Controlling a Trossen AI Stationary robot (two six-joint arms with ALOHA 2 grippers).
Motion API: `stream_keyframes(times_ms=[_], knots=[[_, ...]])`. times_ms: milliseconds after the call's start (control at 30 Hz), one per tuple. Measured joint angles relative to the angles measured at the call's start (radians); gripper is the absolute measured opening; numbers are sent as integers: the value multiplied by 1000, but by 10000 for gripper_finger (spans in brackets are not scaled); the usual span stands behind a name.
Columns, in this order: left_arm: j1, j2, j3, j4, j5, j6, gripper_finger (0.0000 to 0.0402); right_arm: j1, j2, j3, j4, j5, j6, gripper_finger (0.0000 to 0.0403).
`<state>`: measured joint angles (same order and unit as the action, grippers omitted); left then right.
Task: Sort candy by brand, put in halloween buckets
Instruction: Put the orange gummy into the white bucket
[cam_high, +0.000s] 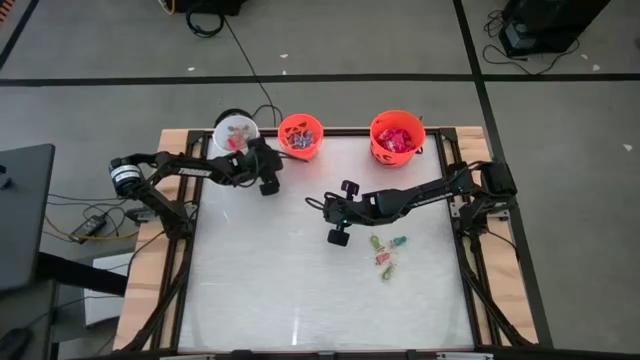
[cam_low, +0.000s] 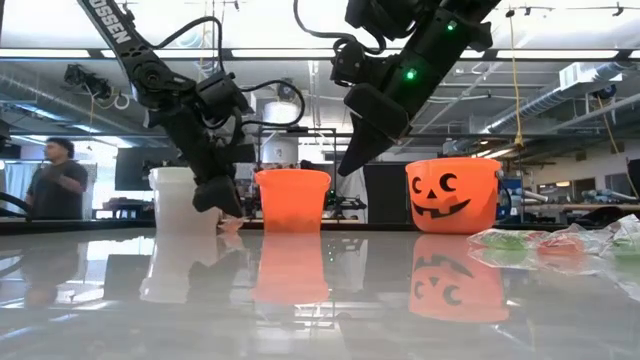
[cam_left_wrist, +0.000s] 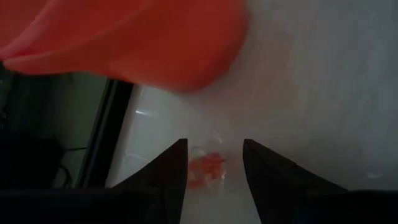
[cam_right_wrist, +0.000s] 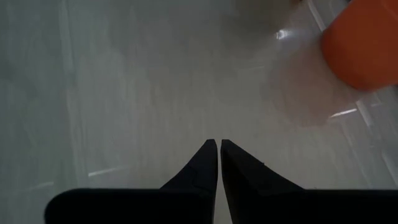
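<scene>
Sorting is mostly done: the white bucket (cam_high: 236, 131), small orange bucket (cam_high: 300, 135) and large orange bucket (cam_high: 397, 136), ranged from eleven to one o'clock along the far edge, all hold candy. A few loose sweets (cam_high: 387, 254) remain at about four o'clock from centre. One piece (cam_left_wrist: 208, 169) lies between the spread, empty fingers of the left gripper (cam_left_wrist: 214, 171), low beside the white bucket. The right gripper (cam_right_wrist: 219, 163), clenched on nothing, hangs mid-table.
</scene>
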<state>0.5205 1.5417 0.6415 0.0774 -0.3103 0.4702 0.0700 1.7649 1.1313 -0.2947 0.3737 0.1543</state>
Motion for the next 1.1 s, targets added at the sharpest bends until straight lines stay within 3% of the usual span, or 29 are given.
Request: stream_keyframes(times_ms=[533, 800, 1100], knots=[[14, 7, -14, -44, 111, -49, 127, 0, 0, 0, -9, 0, 0, 34], [17, 80, -15, -28, 99, -26, 127, 0, 0, 0, -8, 0, 0, 34], [14, 42, -11, -38, 65, -30, 127, 0, 0, 0, -8, 0, 0, 34]])
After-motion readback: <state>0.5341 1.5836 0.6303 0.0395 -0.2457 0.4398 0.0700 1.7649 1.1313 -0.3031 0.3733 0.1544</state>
